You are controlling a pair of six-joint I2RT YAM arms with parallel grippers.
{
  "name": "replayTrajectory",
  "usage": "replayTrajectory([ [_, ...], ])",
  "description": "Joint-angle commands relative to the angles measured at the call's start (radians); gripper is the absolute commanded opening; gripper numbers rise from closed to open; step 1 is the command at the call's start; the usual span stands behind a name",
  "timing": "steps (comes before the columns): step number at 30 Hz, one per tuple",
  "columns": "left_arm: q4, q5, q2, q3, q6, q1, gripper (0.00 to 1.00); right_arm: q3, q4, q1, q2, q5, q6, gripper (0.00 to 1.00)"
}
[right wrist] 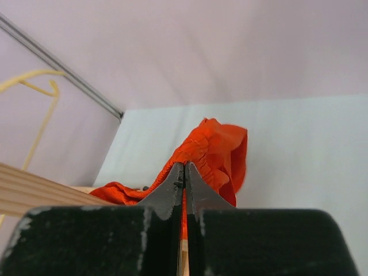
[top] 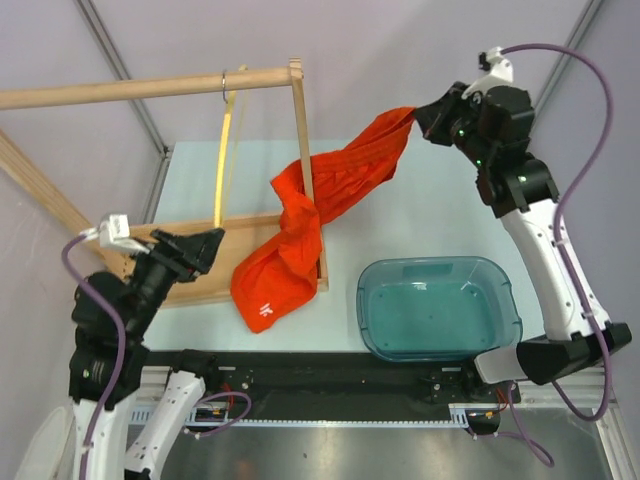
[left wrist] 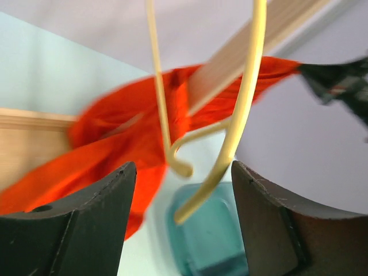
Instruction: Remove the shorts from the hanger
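The orange-red shorts (top: 300, 215) stretch from my right gripper (top: 418, 120) down across the rack's right upright to the table. My right gripper (right wrist: 185, 168) is shut on their gathered waistband (right wrist: 215, 144). The pale-yellow hanger (top: 224, 150) hangs by its hook from the wooden rail, edge-on and bare in the top view. My left gripper (top: 208, 245) is open just below it. In the left wrist view the hanger's wire (left wrist: 248, 103) hangs between the spread fingers (left wrist: 86, 224) of the left gripper (left wrist: 183, 167) without touching them. The shorts (left wrist: 115, 138) lie behind it.
The wooden rack has a top rail (top: 120, 90), a right upright (top: 300, 120) and a base board (top: 250, 225). A teal tub (top: 500, 300) stands on the table at the near right, also visible past the left fingers (left wrist: 213, 241).
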Motion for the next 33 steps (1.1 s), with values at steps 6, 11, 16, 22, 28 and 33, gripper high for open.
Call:
replayTrajectory([
  [6,-0.157,-0.245,-0.19,-0.163,0.092,0.002,0.72,0.303,-0.034,-0.021,-0.101,0.079,-0.058,0.0],
  [11,-0.167,-0.227,-0.206,-0.204,0.092,0.002,0.71,0.404,-0.045,-0.021,-0.15,0.114,-0.085,0.0],
  [16,-0.158,-0.201,-0.204,-0.23,0.086,0.002,0.71,0.474,-0.062,-0.023,-0.189,0.137,-0.107,0.0],
  [22,-0.138,-0.19,-0.195,-0.25,0.081,0.002,0.71,0.53,-0.055,-0.022,-0.233,0.163,-0.144,0.0],
  [28,-0.132,-0.19,-0.184,-0.258,0.078,0.002,0.71,0.534,-0.036,-0.02,-0.276,0.18,-0.167,0.0],
  [33,-0.134,-0.164,-0.184,-0.263,0.08,0.002,0.71,0.547,-0.008,-0.021,-0.293,0.18,-0.18,0.0],
])
